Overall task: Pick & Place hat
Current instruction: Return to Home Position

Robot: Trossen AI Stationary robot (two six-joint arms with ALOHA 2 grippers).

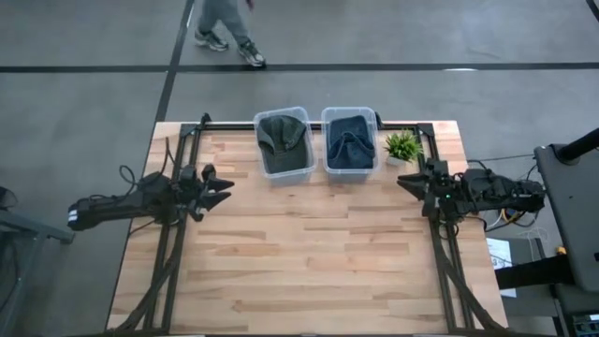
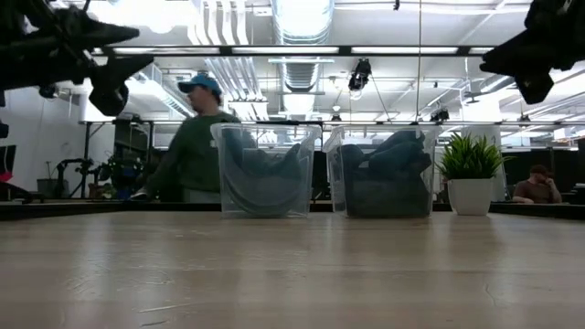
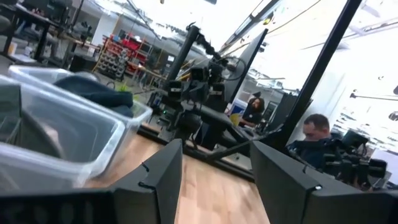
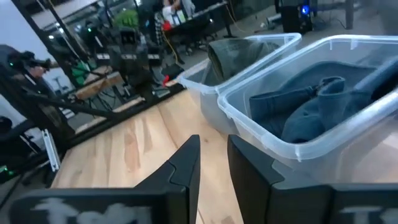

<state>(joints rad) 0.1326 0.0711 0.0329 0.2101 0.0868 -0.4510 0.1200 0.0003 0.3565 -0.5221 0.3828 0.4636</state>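
Left gripper [image 1: 225, 187]: hangs over the 9 o'clock edge of the light wooden slatted table [image 1: 309, 262] as seen from above, pointing toward the centre. In the left wrist view its fingers [image 3: 163, 174] stand wide apart, nothing between them.

Right gripper [image 1: 404, 180]: over the 3 o'clock edge, pointing inward. In the right wrist view its fingers [image 4: 186, 163] stand a narrow gap apart, with only bare table showing between them.

Task items: both clear plastic bins sit side by side at 12 o'clock on the table. The left transparent bin [image 1: 284, 178] holds dark gray cap fabric [image 1: 283, 139]. How many caps are folded in it cannot be told. The right transparent bin [image 1: 351, 174] holds a crumpled blue cap [image 1: 350, 145]. The two bins look close together, but contact cannot be confirmed.

Surroundings: a small green potted plant in a white pot [image 1: 402, 147] stands at 3 o'clock of the right bin. A walking person [image 1: 225, 28] shows beyond the table at 12 o'clock, cut off by the frame at the legs. In the low view a person in a blue cap [image 2: 196, 137] is partly hidden behind the left bin.
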